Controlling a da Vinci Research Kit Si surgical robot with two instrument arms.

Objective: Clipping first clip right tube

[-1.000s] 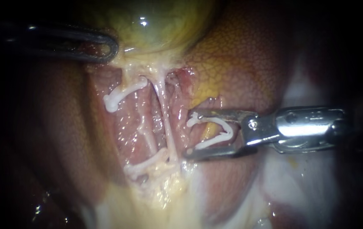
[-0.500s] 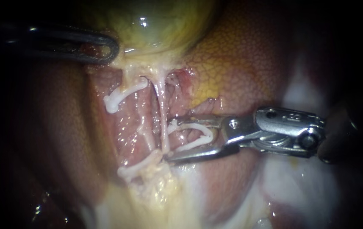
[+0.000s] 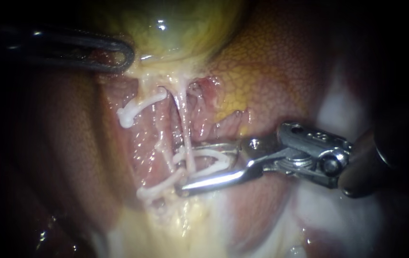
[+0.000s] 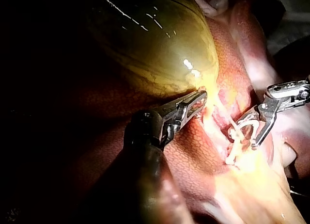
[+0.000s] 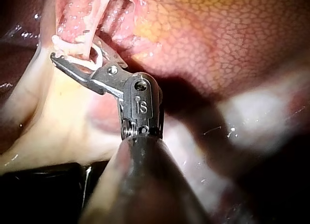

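Red-brown liver (image 3: 280, 71) with a fine mosaic pattern fills the background, wet and shiny. In the middle of the endoscope view the right tube (image 3: 184, 126) runs downward from the gallbladder as a thin, pale, glossy strand. It passes between the two jaws of the right instrument (image 3: 184, 168), which comes in from the right with a bright metal body. These jaws stand wide apart and carry between them a white clip (image 3: 223, 165), still in open U-shape, with its two arms lying on either side of the tube.

Just beside it, the left tube (image 3: 163, 143) is a paler and more irregular strand. It bears an upper closed clip (image 3: 135, 109) and a lower closed clip (image 3: 156, 190), both white and smooth.

Above, the gallbladder (image 3: 175, 33) is a round, yellow-green, smooth sac. At its narrow end the left instrument (image 3: 127, 55), dark and loop-shaped, has its jaws clenched on the pale tissue there.
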